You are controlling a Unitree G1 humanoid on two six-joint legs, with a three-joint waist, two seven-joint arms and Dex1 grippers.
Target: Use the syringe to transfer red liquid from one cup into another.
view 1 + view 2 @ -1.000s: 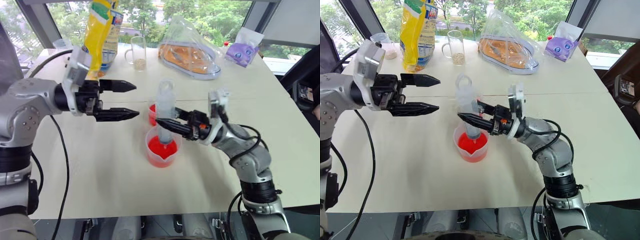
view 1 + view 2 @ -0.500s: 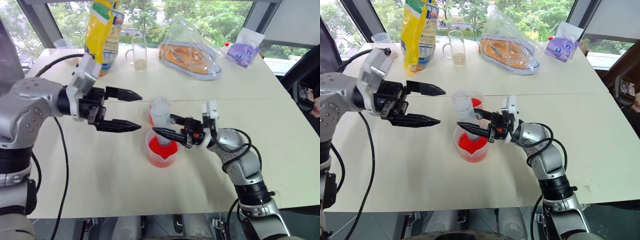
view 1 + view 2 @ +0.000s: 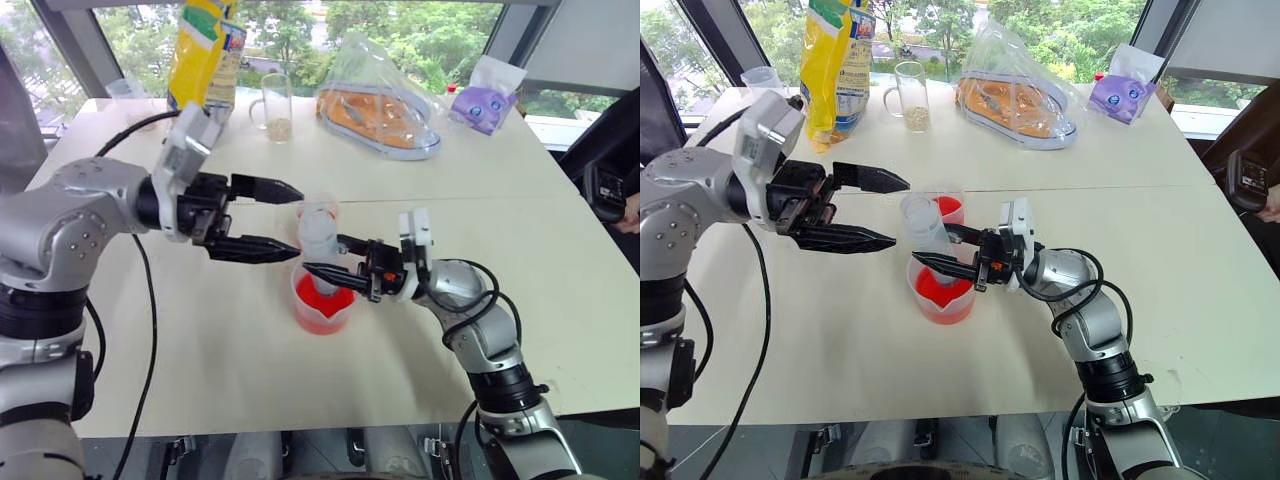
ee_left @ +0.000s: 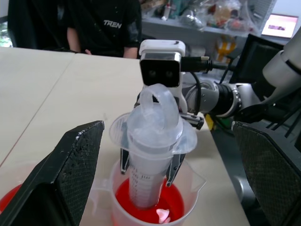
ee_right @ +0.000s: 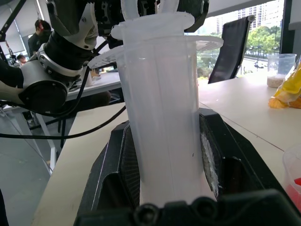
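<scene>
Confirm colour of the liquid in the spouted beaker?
Bright red liquid in the beaker; clearest in left wrist view.

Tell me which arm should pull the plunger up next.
Left, probably. The left gripper is open beside the syringe top, while the right gripper is shut on the barrel, holding its tip in the beaker.

Syringe (image 3: 318, 240) in beaker (image 3: 322, 310), cup (image 3: 312, 212) behind.

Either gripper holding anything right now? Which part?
Right gripper is shut on the syringe, clamping its clear barrel mid-length. Left gripper is open, holding nothing.
</scene>
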